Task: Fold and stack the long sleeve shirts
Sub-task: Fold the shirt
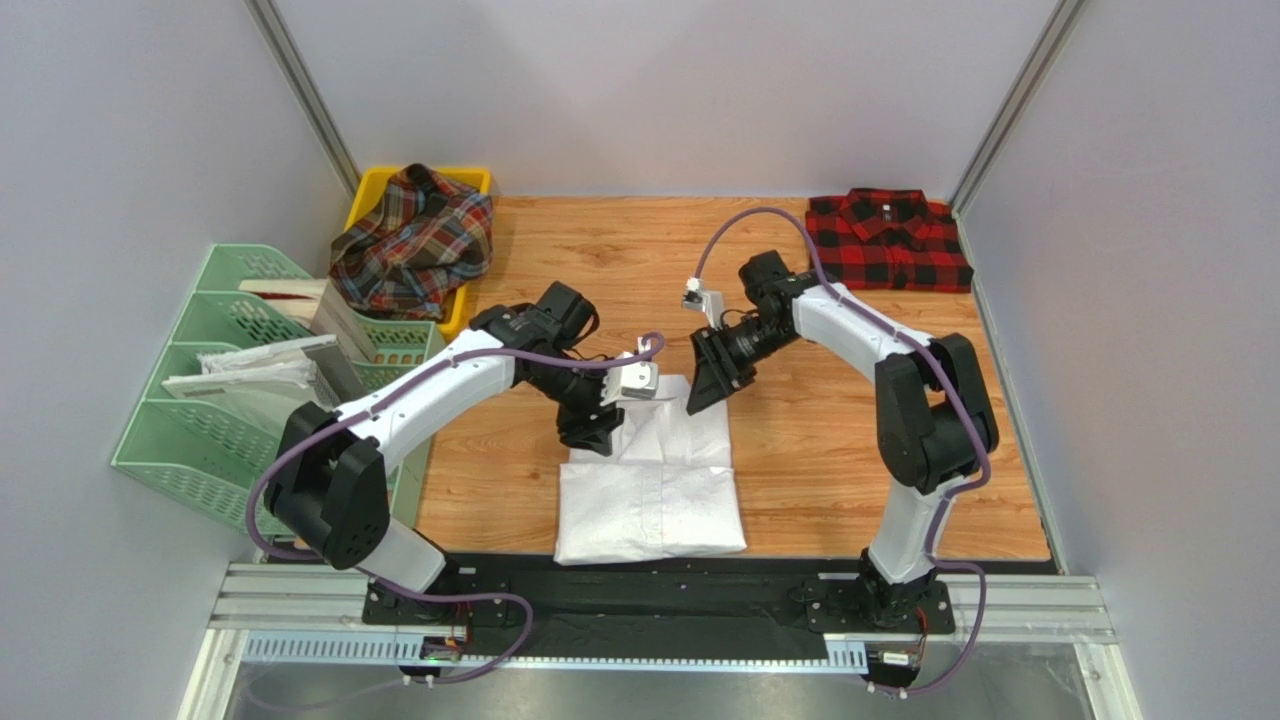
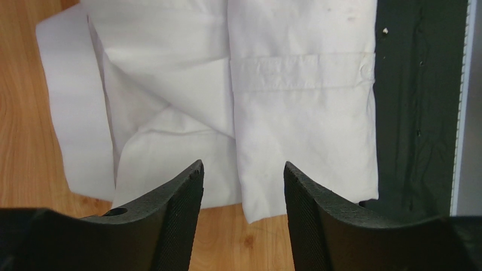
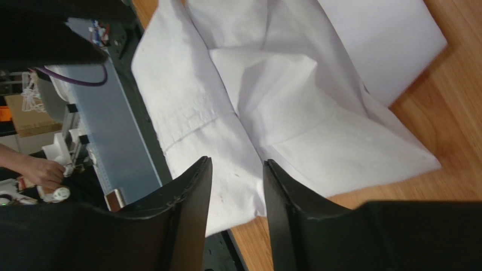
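Note:
A plain white long sleeve shirt [image 1: 649, 492] lies folded on the wooden table near the front edge. My left gripper [image 1: 595, 426] hovers over its far left corner. In the left wrist view that gripper [image 2: 243, 169] stands open above the white shirt [image 2: 294, 113], with nothing between its fingers. My right gripper [image 1: 706, 375] is above the shirt's far right corner. It too is open [image 3: 237, 164] over the white cloth [image 3: 271, 101] and holds nothing. A red-and-black checked shirt [image 1: 887, 237] lies folded at the back right. A tartan shirt [image 1: 413, 240] is heaped in a yellow bin [image 1: 469, 180].
Green filing trays [image 1: 226, 435] holding white paper sheets [image 1: 248, 365] stand along the left side. The black base plate [image 1: 661, 588] borders the table's near edge. Grey walls close in the back and both sides. A person's hand [image 3: 34, 169] shows beyond the table in the right wrist view.

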Controlling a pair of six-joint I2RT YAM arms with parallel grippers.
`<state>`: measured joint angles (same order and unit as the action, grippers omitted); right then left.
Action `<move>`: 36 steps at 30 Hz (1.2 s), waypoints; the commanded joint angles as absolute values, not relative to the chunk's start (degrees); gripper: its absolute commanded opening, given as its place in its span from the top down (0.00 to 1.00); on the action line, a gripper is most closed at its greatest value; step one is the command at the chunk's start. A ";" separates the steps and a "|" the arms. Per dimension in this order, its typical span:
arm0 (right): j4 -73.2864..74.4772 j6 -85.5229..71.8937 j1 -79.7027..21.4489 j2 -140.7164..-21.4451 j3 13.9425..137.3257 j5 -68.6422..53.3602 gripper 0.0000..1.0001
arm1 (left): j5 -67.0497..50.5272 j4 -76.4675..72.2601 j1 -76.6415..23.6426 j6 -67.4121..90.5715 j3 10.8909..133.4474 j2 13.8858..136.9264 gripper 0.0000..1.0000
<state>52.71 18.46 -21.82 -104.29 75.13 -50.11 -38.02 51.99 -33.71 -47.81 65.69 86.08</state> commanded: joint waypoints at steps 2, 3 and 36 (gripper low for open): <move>46.42 7.31 -26.19 -111.95 80.50 -59.59 0.65 | -44.83 47.91 -38.31 -43.69 66.27 89.91 0.39; 45.62 5.64 -26.63 -112.58 80.94 -60.37 0.67 | -44.65 46.68 -38.76 -42.99 66.18 90.61 0.38; 42.10 6.06 -28.92 -127.44 83.41 -54.14 0.79 | -33.23 48.60 -40.88 -42.36 72.50 96.93 1.00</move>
